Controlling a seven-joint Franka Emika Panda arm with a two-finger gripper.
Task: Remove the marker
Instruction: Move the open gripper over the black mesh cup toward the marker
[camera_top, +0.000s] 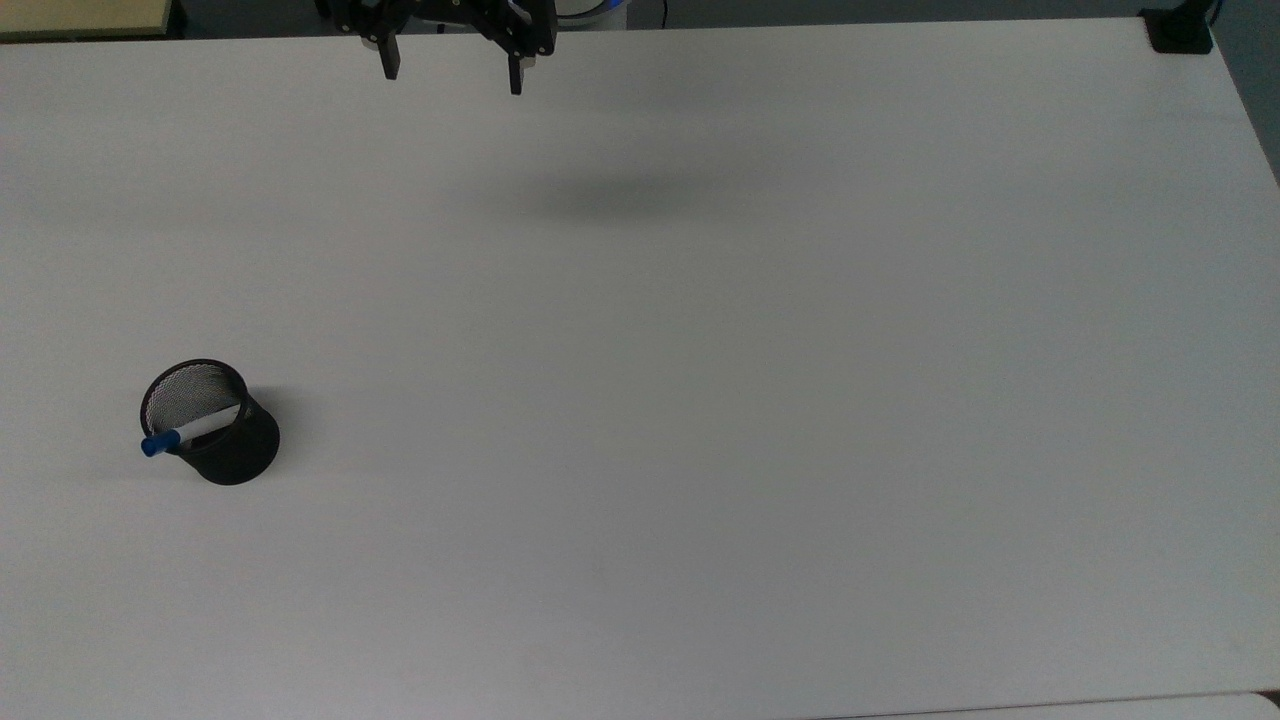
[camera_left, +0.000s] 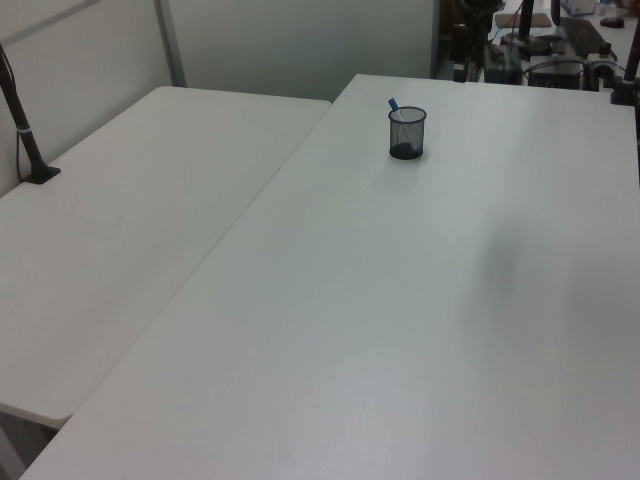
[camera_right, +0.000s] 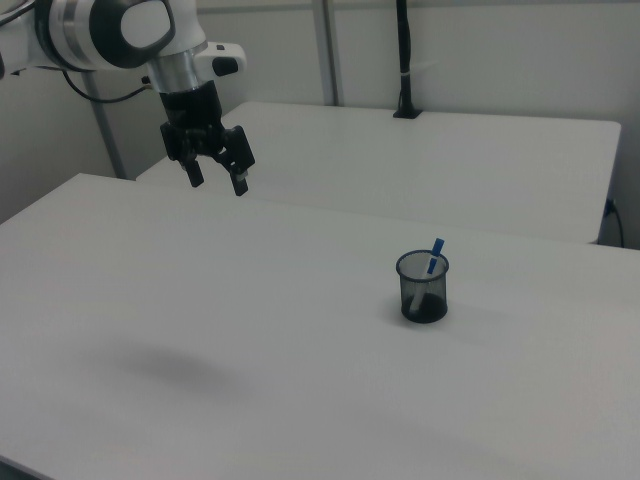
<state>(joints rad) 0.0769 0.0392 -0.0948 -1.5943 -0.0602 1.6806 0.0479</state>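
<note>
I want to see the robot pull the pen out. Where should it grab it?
Probably by the blue cap end of the marker. That end sticks up above the rim of the black mesh cup, while the white barrel sits inside the mesh. The marker leans on the rim, so the open gripper should come from above, tilted to match, and lift along the lean.
</note>
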